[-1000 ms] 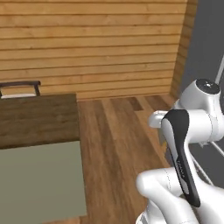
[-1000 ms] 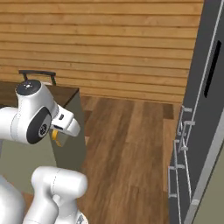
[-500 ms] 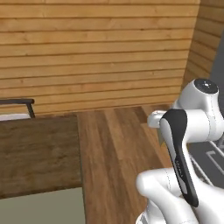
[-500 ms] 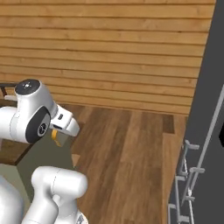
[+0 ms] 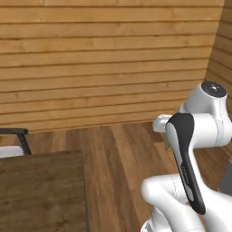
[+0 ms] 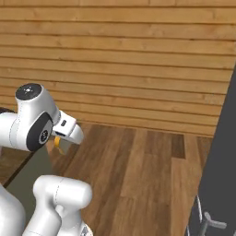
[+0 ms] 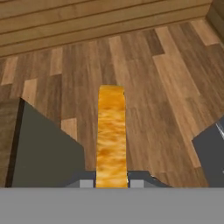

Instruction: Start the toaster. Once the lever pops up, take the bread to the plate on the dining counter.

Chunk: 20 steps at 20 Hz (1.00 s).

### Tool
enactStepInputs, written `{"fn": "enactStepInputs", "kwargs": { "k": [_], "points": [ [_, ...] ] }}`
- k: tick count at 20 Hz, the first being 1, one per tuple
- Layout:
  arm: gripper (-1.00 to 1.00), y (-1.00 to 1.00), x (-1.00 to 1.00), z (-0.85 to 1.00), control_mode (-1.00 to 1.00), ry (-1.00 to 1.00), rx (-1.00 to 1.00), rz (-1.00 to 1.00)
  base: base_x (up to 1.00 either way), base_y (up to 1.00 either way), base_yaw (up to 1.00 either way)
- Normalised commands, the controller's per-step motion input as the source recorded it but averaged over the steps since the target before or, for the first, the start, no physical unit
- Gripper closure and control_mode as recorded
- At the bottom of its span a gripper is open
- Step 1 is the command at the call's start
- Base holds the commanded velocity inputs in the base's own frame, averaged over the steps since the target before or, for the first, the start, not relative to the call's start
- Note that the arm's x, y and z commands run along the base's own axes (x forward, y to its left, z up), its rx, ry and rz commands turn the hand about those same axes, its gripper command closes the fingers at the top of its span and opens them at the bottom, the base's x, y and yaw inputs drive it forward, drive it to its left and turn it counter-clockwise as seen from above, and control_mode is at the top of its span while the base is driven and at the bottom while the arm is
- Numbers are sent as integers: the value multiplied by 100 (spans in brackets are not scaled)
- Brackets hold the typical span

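- Golden-brown bread stands edge-on between the fingertips of the gripper, running from 6 o'clock up to the middle of the hand view; the jaws are clenched on it.
- Wooden floor planks lie beneath the slice, with a plank wall at 12 o'clock.
- Dark-brown dining counter sits at 8 o'clock in the left base view.

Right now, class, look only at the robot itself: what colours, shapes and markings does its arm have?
The arm is built of glossy white, rounded segments. A long black curved panel runs down one link. The joints end in round dark-grey caps, and a dark disc with a small pale mark sits on the side of one. A white wedge-shaped housing with small dark slots sits at the wrist. No cables show.
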Motion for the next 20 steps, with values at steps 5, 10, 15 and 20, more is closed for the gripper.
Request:
{"fn": "enactStepInputs", "kwargs": {
  "k": [5,10,15,20],
  "points": [
    [100,0,0,0,100,0,0,0,100,0,0],
    [100,0,0,0,100,0,0,0,100,0,0],
    [100,0,0,0,100,0,0,0,100,0,0],
    [100,0,0,0,100,0,0,0,100,0,14]
  ]
}}
